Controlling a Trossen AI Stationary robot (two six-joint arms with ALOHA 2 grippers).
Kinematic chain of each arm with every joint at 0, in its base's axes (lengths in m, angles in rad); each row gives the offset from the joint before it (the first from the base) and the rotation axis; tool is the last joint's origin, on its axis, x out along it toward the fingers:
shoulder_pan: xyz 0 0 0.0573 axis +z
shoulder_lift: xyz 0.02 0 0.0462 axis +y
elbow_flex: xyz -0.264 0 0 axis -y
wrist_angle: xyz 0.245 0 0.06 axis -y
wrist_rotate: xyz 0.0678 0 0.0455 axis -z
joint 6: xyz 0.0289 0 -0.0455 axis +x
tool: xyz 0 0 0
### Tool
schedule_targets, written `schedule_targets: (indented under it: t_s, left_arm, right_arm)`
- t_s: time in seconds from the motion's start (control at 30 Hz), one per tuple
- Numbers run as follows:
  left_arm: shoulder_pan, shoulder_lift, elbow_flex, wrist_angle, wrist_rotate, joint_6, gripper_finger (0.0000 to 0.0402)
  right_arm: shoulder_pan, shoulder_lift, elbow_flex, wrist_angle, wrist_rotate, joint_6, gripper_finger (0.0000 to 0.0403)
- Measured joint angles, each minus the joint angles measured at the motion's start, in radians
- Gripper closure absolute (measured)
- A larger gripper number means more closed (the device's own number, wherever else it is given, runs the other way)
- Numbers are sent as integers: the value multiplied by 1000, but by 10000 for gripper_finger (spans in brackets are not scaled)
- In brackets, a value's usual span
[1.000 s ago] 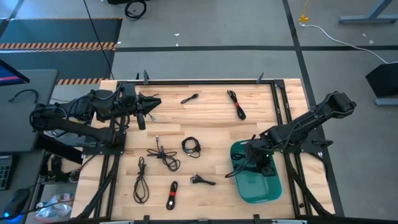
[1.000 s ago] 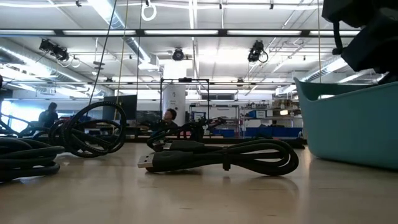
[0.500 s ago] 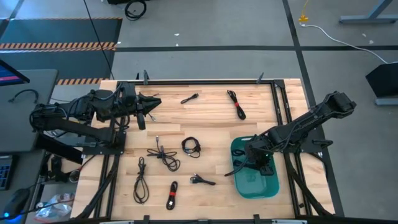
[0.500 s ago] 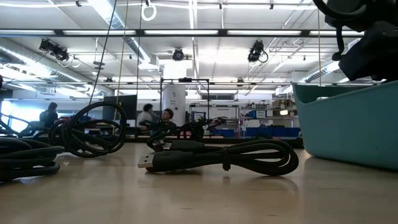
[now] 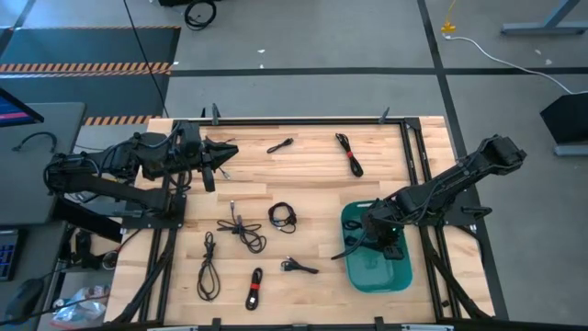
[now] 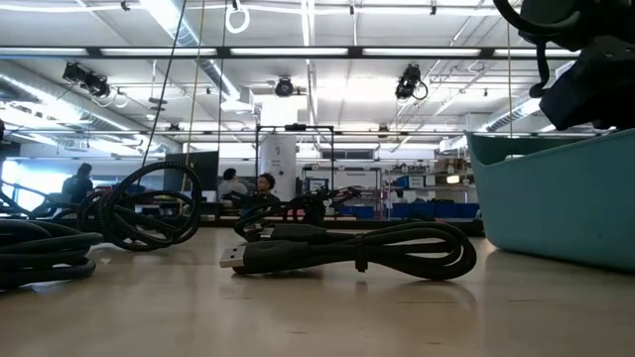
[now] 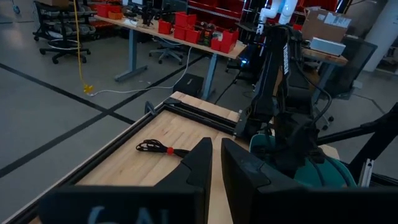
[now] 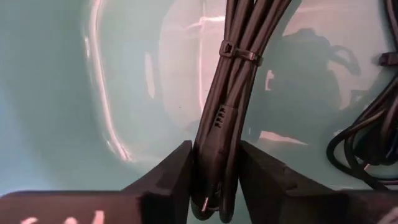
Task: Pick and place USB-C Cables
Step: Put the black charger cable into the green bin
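wooden table (image 5: pixel 312 175) | right gripper (image 8: pixel 214 180) in tub (image 5: pixel 397 276), cable (image 8: pixel 233 93) between jaws

Eight black USB-C cables lie loose on the worktop (image 5: pixel 312 184), each a small tied bundle. A short one (image 5: pixel 280 145) sits at twelve o'clock, a longer folded one (image 5: pixel 349 154) at one o'clock. Near the centre lie a round coil (image 5: pixel 283 216) and a tangled bundle (image 5: pixel 241 228). At seven o'clock lies a long loop (image 5: pixel 208 267); at six, one with a red band (image 5: pixel 254 289) and a small one (image 5: pixel 299 267). Another tied bundle (image 8: pixel 233 81) hangs inside the teal tub (image 5: pixel 381 271) at four o'clock, between the right hand's (image 8: pixel 214 165) fingers.
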Motion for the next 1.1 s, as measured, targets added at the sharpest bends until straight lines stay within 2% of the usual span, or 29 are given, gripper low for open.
schedule_targets:
  t_s: [0.3,0.47,0.63,0.87,1.1]
  left_arm:
    - [0,0,0,0,0,0,361]
    - [0,0,0,0,0,0,361]
    - [0,0,0,0,0,0,361]
    - [0,0,0,0,0,0,361]
    - [0,0,0,0,0,0,361]
  right_arm:
    - [0,0,0,1,0,27,326]
    - [0,0,1,1,7,30,301]
    - [0,0,2,0,31,99,276]
    - [25,0,58,-14,80,113,273]
    - [28,0,89,-27,84,120,272]
